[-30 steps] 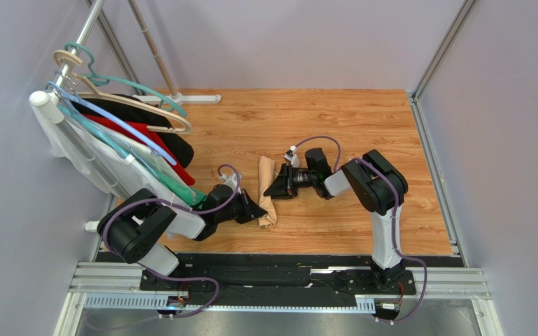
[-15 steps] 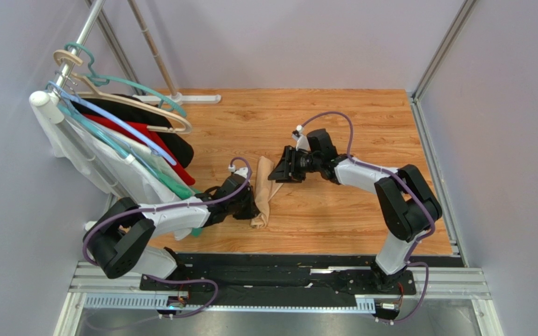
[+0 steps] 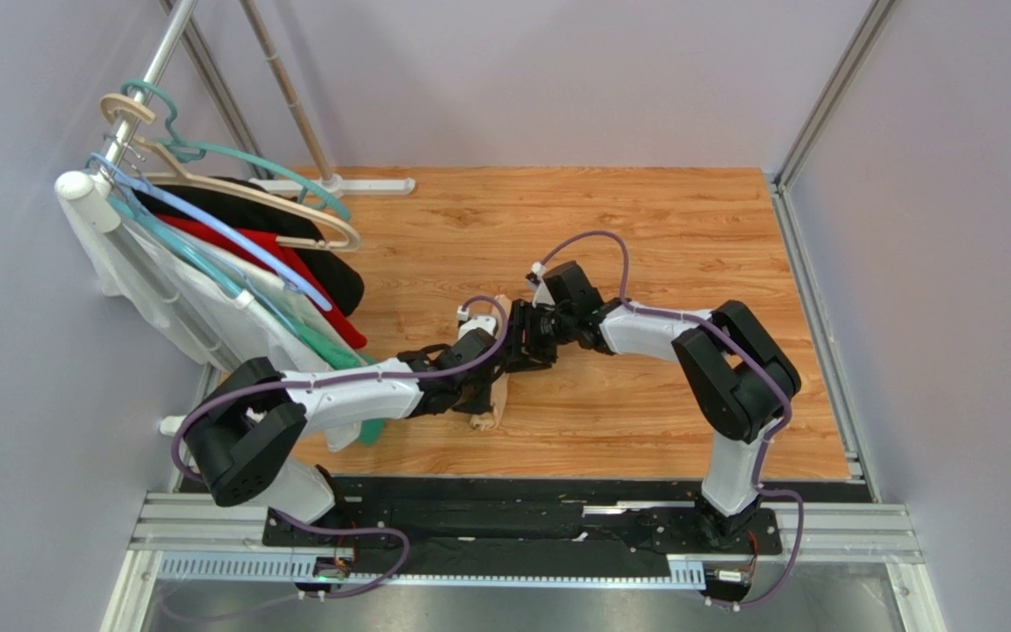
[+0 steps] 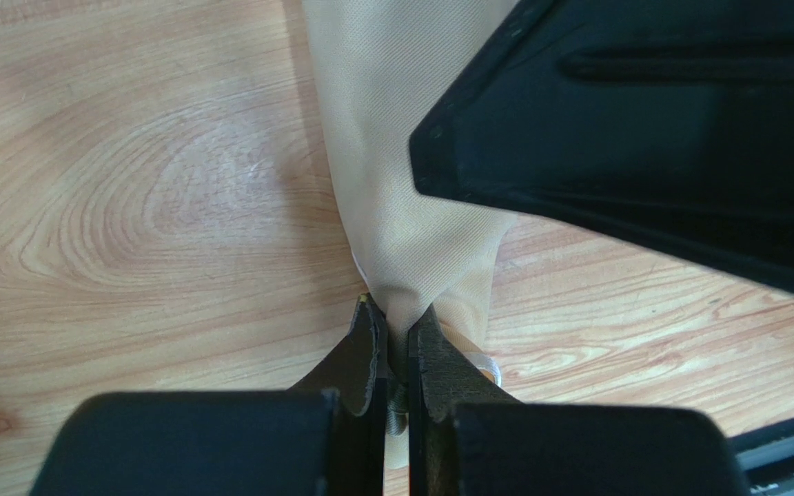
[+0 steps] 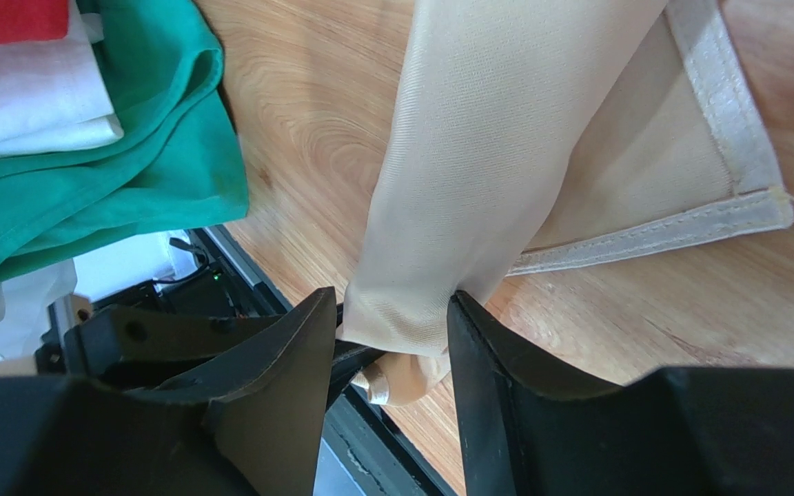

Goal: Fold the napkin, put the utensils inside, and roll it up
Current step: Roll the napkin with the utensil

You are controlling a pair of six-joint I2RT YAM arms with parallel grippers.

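Top external view: from their bases at the near edge, both arms stretch inward to the middle of the wooden table (image 3: 682,224). There the napkin (image 3: 489,411) lies as a narrow roll running near to far. The left gripper (image 4: 396,320) is pinched tight on a fold of cloth at the roll's near end. Just beyond it the right gripper (image 5: 391,298) straddles the roll, its fingers apart on either side of the cloth, and a hemmed flap of the napkin lies flat on the wood alongside. Farther off at the left, garments (image 3: 254,250) hang on hangers from a rack.
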